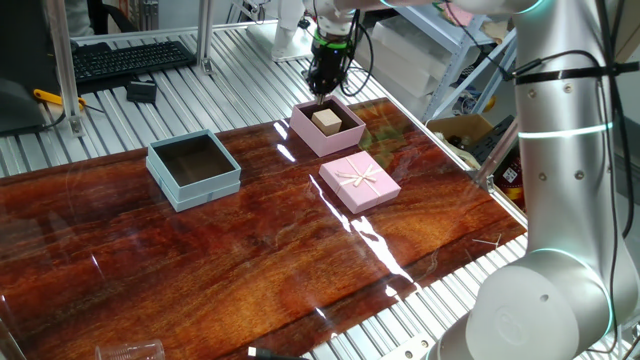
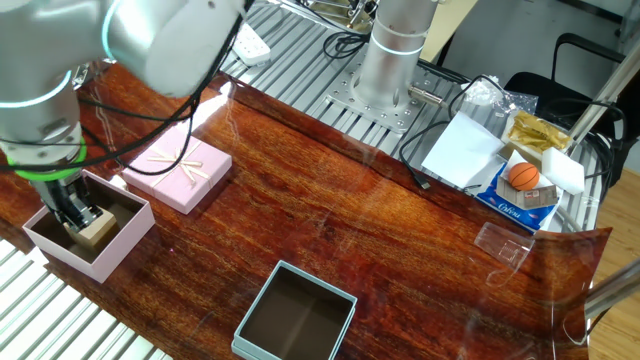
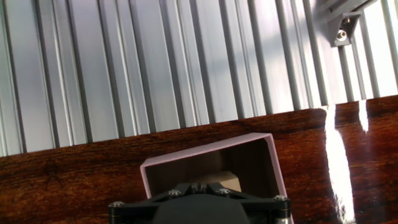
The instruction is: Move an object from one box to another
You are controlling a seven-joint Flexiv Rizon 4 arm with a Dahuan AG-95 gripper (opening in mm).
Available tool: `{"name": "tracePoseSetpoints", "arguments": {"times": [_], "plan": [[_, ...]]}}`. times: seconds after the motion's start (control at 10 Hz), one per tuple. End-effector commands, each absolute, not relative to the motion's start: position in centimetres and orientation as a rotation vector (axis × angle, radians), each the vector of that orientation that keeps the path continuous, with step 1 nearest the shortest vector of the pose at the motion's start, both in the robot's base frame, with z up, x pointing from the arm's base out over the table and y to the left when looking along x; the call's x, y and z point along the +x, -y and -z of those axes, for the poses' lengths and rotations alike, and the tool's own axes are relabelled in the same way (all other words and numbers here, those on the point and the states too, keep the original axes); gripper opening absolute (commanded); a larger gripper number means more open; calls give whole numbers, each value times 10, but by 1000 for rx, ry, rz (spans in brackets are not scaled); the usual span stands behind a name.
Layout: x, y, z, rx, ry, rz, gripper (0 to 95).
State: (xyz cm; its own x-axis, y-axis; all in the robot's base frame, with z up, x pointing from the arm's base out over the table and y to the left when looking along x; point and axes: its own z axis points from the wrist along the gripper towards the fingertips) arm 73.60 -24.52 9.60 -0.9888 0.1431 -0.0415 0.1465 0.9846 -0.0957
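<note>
The small tan wooden cube (image 1: 326, 121) lies inside the pink box (image 1: 345, 136) at the far edge of the wooden table. It also shows in the other fixed view (image 2: 98, 229), inside the pink box (image 2: 120, 235), and in the hand view (image 3: 225, 181). My gripper (image 1: 322, 90) hangs just above the box's far side, close over the cube without holding it. Its fingers (image 2: 66, 207) stand closed together beside the cube. The pale blue-grey box (image 1: 193, 168) stands empty to the left, also in the other fixed view (image 2: 296, 315).
A flat pink lid with a ribbon bow (image 1: 359, 181) lies on the table near the pink box. A ribbed metal bench surrounds the table. A keyboard (image 1: 130, 57) sits at the back left. A bag with a small orange ball (image 2: 524, 177) lies at the far right.
</note>
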Motion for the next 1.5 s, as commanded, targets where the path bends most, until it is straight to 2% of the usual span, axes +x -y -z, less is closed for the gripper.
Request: {"name": "tracePoseSetpoints", "arguments": {"times": [0.1, 1.0, 1.5], "plan": [[736, 245, -96, 242, -3090, 118, 0], [759, 252, -89, 259, -3085, 121, 0], [736, 255, -94, 186, -3080, 90, 0]]}}
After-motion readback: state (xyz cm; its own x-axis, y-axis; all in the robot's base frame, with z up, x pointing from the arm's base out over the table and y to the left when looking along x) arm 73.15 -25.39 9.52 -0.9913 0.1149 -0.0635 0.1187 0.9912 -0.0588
